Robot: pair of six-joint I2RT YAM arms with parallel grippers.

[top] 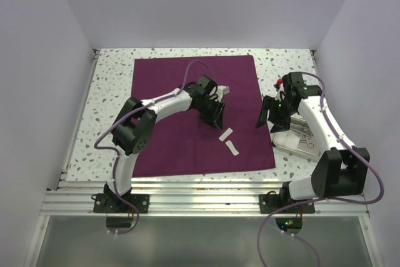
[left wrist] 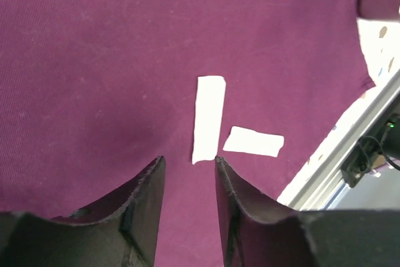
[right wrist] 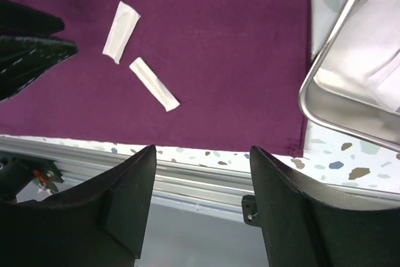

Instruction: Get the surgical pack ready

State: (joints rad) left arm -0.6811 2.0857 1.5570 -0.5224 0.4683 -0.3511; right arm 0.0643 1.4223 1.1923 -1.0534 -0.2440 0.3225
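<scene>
The plum-purple cloth [top: 187,98] lies flat on the table. Two white gauze pads [top: 226,134] [top: 232,148] lie on its near right part; both show in the left wrist view [left wrist: 208,119] [left wrist: 253,142] and the right wrist view [right wrist: 121,32] [right wrist: 154,84]. My left gripper [top: 215,119] is open and empty just behind them [left wrist: 189,162]. My right gripper [top: 272,115] is open and empty [right wrist: 201,154], above the cloth's right edge. The steel tray [top: 292,141] sits right of the cloth, holding silvery instruments [top: 305,141] and white material [right wrist: 381,54].
An aluminium rail [top: 200,186] runs along the table's near edge. White walls close in the speckled table [top: 106,85] on three sides. A pale camera mount shows on the left wrist.
</scene>
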